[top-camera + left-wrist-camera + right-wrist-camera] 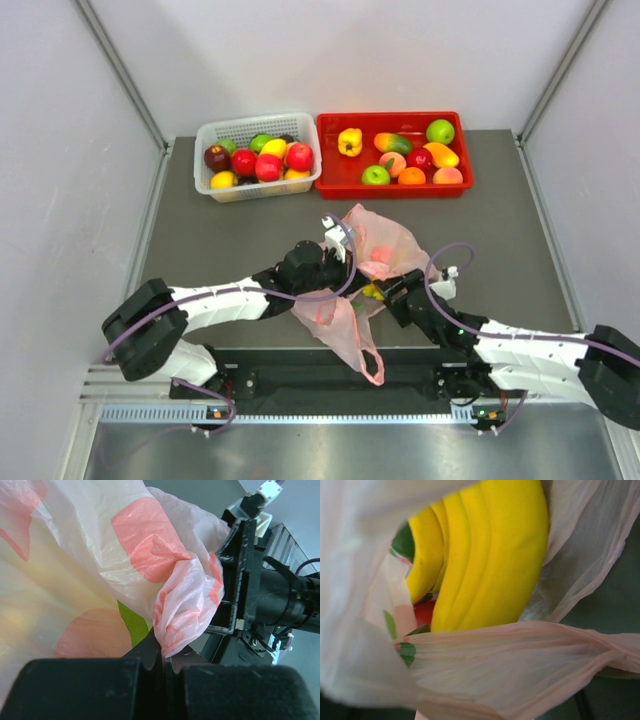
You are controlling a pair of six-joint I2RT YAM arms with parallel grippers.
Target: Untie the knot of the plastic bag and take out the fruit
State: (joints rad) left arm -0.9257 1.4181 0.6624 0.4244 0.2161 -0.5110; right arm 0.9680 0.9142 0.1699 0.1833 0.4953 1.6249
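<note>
Grip check first, lower middle of the left wrist view: the left gripper (162, 661) is seen pressed together on a fold of the plastic bag (385, 250), with thin pink film pinched right at the tips. Just above the pinch a bunched wad (181, 605) of film is crumpled up. Whether that's the knot or only slack can't be told, and no tied knot is made out anywhere else.

In the top view the bag is found mid-frame on the table (230, 240), between the two wrists. Its long axis is judged to run from upper right down to lower middle, fat end up toward the red tray (395, 192), one handle loop (372, 372) trailing to the bottom of the frame. The mouth looks to be turned toward the bottom of the picture, and a gap is looked straight into from the right wrist view: banana bunch (485, 555) upper middle, lying lengthwise up the frame, small red fruit (424, 611) tucked at its lower left.

The right gripper (397, 294) is sat at that opening. Its fingers aren't shown in its own camera, but they are apart.

Fruit removal is reckoned to be the step in hand. For that, the left pinch should be held firm and raised a touch so the mouth is spread. The bananas should be taken across the bunch's narrow side, no film trapped under the pads, and drawn out along the bag's axis.
</note>
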